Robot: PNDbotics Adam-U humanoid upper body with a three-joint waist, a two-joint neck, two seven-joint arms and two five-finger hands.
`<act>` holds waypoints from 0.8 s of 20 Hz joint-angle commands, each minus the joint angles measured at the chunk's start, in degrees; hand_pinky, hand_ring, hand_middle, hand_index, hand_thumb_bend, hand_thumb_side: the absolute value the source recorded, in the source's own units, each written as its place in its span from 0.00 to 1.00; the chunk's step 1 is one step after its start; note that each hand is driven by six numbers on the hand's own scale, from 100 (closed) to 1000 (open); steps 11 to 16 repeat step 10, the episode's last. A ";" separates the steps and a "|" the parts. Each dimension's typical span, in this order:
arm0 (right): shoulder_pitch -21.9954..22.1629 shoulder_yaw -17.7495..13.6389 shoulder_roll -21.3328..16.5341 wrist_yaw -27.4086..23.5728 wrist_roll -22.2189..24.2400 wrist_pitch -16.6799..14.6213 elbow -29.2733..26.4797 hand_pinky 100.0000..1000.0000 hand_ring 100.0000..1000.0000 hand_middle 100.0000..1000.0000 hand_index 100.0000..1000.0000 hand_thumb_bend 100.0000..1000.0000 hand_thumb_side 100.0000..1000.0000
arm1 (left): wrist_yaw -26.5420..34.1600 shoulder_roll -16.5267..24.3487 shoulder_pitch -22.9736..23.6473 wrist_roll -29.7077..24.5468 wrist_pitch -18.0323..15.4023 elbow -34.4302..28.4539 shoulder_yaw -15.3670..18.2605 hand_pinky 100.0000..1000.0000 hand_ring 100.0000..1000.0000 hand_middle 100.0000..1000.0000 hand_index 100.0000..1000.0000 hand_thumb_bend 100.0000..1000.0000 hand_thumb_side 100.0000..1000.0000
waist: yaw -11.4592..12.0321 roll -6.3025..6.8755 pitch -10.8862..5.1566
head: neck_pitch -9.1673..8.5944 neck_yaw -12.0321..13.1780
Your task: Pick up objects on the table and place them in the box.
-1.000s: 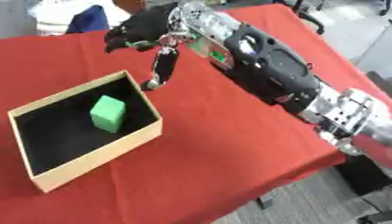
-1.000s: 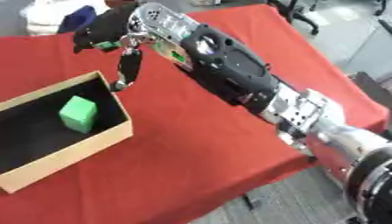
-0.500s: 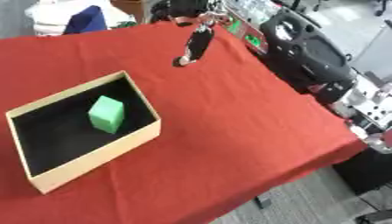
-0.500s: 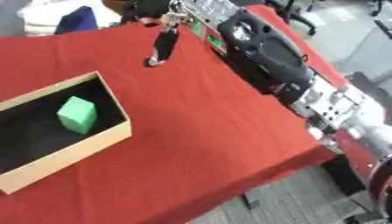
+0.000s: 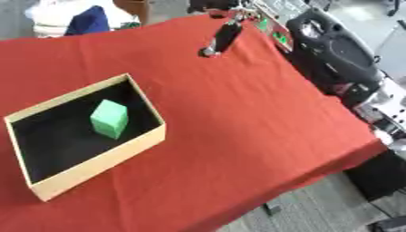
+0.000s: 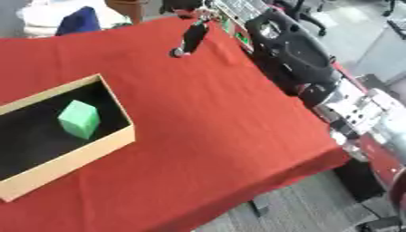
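The right hand [image 5: 226, 34], its one visible finger straight and holding nothing I can see, has drawn back from the shallow cardboard box [image 5: 135, 147] to the far edge of the red tablecloth [image 5: 238, 118], leaving the green cube [image 5: 108, 118] inside, so that placement looks finished.

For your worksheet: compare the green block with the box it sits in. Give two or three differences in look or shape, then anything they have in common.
Colour: the green block is bright green all over; the box has tan walls and a black floor.
Form: the green block is a closed solid; the box is an open tray without a lid.
Size: the green block fills only a small part of the box's floor.
Shared: both have straight edges and square corners, and both rest over the red tablecloth.
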 commanded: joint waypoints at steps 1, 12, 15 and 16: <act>-0.47 -1.45 -2.72 1.61 -0.90 0.10 1.12 0.88 0.94 1.00 1.00 0.38 0.69 | -0.19 1.48 -0.42 0.20 -0.10 -1.09 0.49 0.65 0.60 0.56 0.78 0.00 0.58 | 0.00 0.19 -1.05 | -0.59 0.26; 0.34 -2.69 -3.42 2.32 -2.17 0.60 1.89 0.88 0.93 1.00 1.00 0.38 0.63 | -0.25 1.54 -0.36 0.27 -0.10 -1.09 0.56 0.65 0.60 0.56 0.78 0.00 0.58 | 0.04 0.25 -1.19 | -0.60 0.14; 0.34 -2.69 -3.42 2.32 -2.17 0.60 1.89 0.88 0.93 1.00 1.00 0.38 0.63 | -0.25 1.54 -0.36 0.27 -0.10 -1.09 0.56 0.65 0.60 0.56 0.78 0.00 0.58 | 0.04 0.25 -1.19 | -0.60 0.14; 0.34 -2.69 -3.42 2.32 -2.17 0.60 1.89 0.88 0.93 1.00 1.00 0.38 0.63 | -0.25 1.54 -0.36 0.27 -0.10 -1.09 0.56 0.65 0.60 0.56 0.78 0.00 0.58 | 0.04 0.25 -1.19 | -0.60 0.14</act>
